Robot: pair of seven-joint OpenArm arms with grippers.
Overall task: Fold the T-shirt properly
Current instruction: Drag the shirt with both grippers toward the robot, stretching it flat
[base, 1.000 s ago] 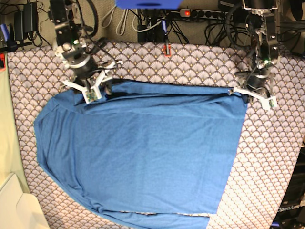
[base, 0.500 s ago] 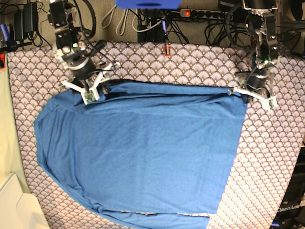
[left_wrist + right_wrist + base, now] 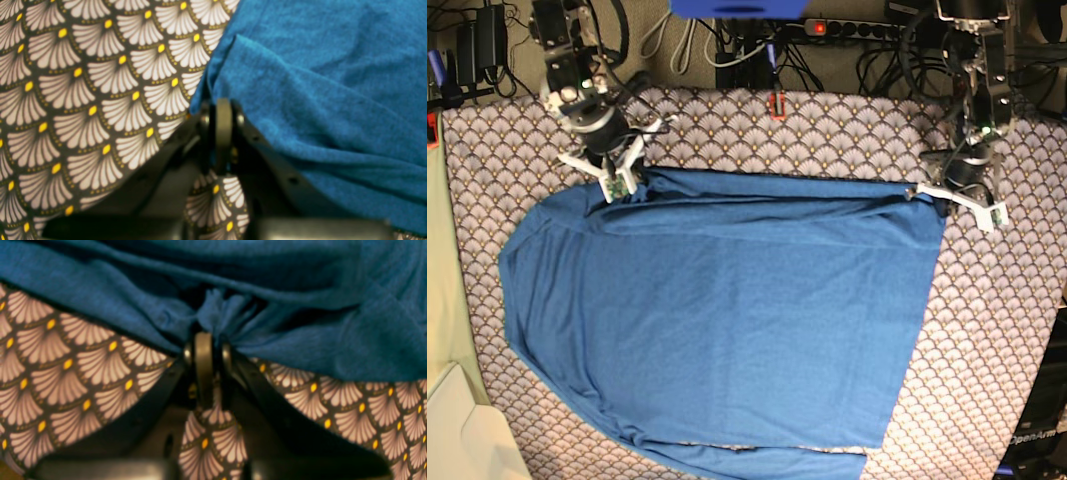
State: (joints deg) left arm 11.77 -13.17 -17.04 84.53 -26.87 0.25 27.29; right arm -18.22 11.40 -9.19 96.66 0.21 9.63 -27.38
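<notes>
The blue T-shirt (image 3: 727,320) lies spread flat on the scallop-patterned tablecloth (image 3: 827,125), with its far edge running between my two grippers. My right gripper (image 3: 616,187) is at the shirt's far left corner. In the right wrist view its jaws (image 3: 204,340) are shut on a bunched fold of the shirt (image 3: 300,340). My left gripper (image 3: 945,202) is at the shirt's far right corner. In the left wrist view its jaws (image 3: 223,110) are shut on the edge of the shirt (image 3: 333,83).
Cables and a power strip (image 3: 857,30) lie behind the table's far edge. A small red item (image 3: 777,103) sits at that edge. A beige object (image 3: 457,430) is at the lower left corner. The shirt's near hem reaches the bottom of the base view.
My right gripper has moved down and closed on the shirt's corner. My left gripper has not moved.
</notes>
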